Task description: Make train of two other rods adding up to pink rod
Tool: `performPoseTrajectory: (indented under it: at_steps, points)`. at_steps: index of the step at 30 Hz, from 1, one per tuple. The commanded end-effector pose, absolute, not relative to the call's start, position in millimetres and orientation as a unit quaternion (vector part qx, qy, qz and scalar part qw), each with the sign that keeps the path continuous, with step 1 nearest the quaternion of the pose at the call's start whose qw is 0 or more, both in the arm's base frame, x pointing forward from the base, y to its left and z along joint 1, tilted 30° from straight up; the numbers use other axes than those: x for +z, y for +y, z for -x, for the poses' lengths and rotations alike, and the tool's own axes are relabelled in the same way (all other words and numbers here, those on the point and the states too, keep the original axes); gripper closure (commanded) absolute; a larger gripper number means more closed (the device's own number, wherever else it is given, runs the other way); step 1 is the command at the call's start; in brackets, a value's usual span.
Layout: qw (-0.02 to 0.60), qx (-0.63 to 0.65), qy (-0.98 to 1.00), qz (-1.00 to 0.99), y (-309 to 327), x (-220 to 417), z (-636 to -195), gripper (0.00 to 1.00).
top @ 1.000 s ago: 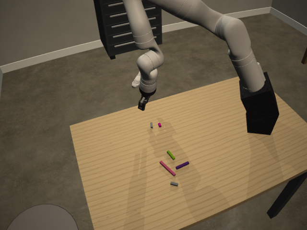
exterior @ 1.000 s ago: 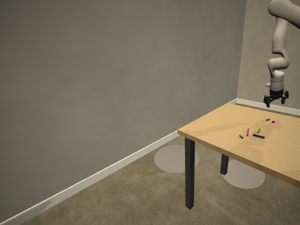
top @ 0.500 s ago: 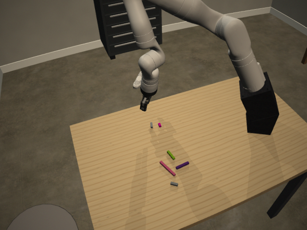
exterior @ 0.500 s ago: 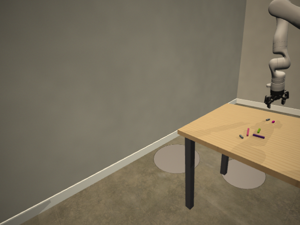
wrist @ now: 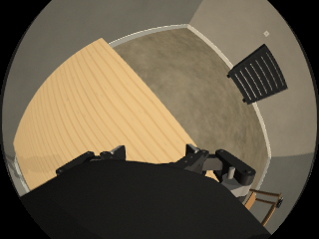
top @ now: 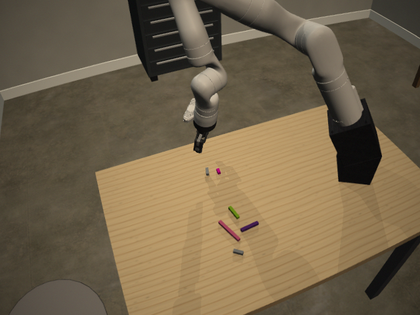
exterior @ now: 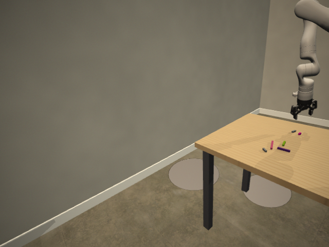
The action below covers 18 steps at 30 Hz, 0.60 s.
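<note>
My gripper (top: 198,146) is open and empty, hanging above the table's far edge; it also shows in the exterior view (exterior: 303,110). Below and in front of it lie a grey rod (top: 207,170) and a short magenta rod (top: 218,170), side by side and apart. Nearer the middle lie a lime rod (top: 233,212), a pink rod (top: 229,230) and a purple rod (top: 249,226), close together but not touching. A second grey rod (top: 237,251) lies just in front of the pink rod. The wrist view shows the fingers, table and floor.
The arm's black base block (top: 356,149) stands at the table's right side. A dark chest of drawers (top: 176,33) stands behind the table on the floor. The table's far edge runs just under the gripper.
</note>
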<state>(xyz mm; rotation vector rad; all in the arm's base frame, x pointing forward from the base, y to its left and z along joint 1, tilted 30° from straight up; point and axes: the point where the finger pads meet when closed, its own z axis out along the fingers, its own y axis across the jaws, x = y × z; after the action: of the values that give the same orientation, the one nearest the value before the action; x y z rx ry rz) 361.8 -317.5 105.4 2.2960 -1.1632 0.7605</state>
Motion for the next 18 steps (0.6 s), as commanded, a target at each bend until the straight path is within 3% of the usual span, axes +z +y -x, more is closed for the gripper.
performPoseTrajectory:
  at_steps: [1, 18]
  points:
    - [0.225, 0.270, -0.414, -0.839, -315.3, 100.8, -358.6, 0.00]
    - [0.222, 0.265, -0.390, -0.853, -311.6, 96.5, -356.8, 0.00]
